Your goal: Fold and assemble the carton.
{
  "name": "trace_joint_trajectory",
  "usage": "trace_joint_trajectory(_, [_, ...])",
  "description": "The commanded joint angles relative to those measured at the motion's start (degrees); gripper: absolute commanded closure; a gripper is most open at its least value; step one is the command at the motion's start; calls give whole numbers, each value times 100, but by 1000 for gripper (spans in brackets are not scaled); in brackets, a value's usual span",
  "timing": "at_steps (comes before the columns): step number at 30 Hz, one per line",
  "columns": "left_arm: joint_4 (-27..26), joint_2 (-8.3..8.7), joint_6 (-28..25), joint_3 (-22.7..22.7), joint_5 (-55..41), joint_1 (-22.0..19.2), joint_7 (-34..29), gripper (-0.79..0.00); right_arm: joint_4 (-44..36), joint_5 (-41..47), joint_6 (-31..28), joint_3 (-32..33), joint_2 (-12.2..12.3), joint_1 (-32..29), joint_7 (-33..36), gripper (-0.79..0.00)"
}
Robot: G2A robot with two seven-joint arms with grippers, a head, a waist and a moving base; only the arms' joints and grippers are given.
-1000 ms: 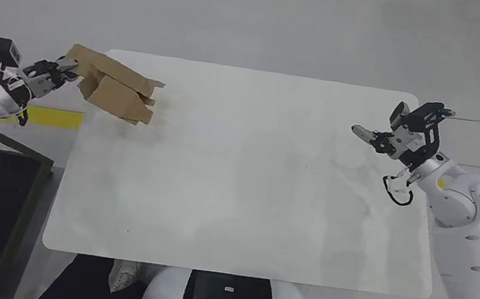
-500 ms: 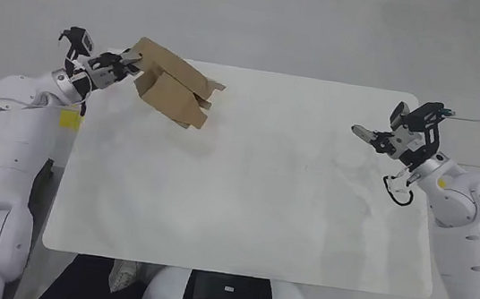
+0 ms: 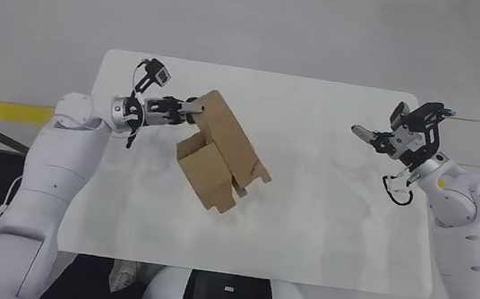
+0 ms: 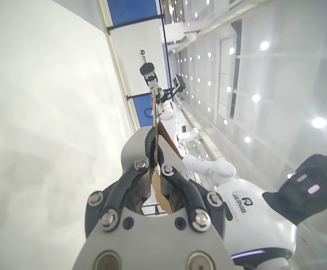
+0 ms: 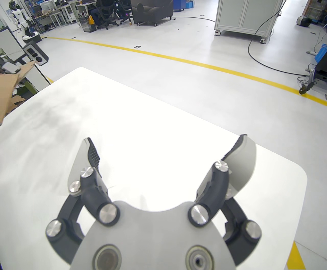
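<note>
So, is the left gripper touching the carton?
Touching. The left wrist view shows the left gripper shut on the edge of the carton, with the cardboard pinched between its pads.

The carton is plain brown corrugated cardboard, only partly folded: an open sleeve with loose flaps sticking out at its near-right end. It sits slantwise over the left-centre of the table, running from far-left to near-right. Its far-left flap is pinched edge-on in the left gripper.
</note>
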Motion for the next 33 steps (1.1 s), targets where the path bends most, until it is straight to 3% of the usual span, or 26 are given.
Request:
trace_joint_trajectory(1, [-391,20,139,-2,-32,193,-56,0,0,0,0,0,0,0,0,-785])
trace_joint_trajectory(7, [-1302,90,455,-6,54,614,-252,0,0,0,0,0,0,0,0,-785])
trace_joint_trajectory(13, [-1828,154,343,-16,281,910,-428,0,0,0,0,0,0,0,0,-785])
trace_joint_trajectory(33, [-1908,171,417,-18,272,960,-475,0,0,0,0,0,0,0,0,-785])
